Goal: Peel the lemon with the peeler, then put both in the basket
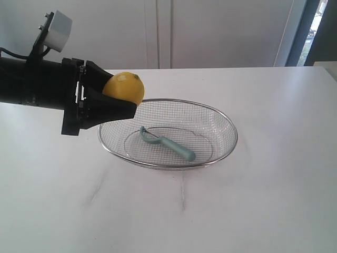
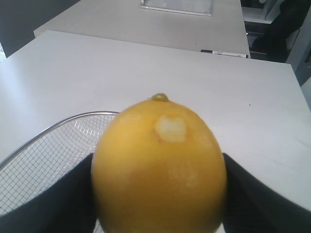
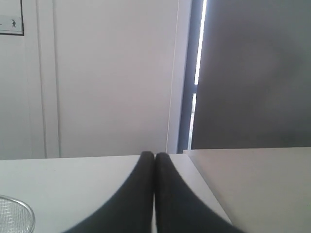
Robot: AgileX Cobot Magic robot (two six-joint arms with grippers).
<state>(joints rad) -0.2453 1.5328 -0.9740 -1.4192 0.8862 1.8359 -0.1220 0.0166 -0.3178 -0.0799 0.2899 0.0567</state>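
The left pincer [image 1: 129, 100] pinches the lemon [image 1: 124, 86] between its two black fingers. It holds the lemon up in the air at the upper left of the exterior view, just above the left edge of the basket [image 1: 235, 134]. In the left wrist view the lemon fills the lower middle of the frame. It has a small pale patch [image 2: 170, 128] near its nub, where the skin looks scraped off. The rest of the skin that shows is yellow.

The peeler [image 1: 171, 146] lies inside the basket, in the middle of the exterior view, with its metal head toward the left and its blue handle toward the right. So I think the peeling part is over, and the step now is to put the lemon in too.

For that, the left pincer needs to go a bit more over the basket, come down low, and then let go. The rim sits right under the fingers, so they must not bump it. The lemon is round and may roll, and it could land on the peeler.

The right pincer [image 3: 154, 158] is pressed together and holds nothing. It is not in the exterior view. The white tabletop [image 1: 263, 211] around the basket has nothing else on it.
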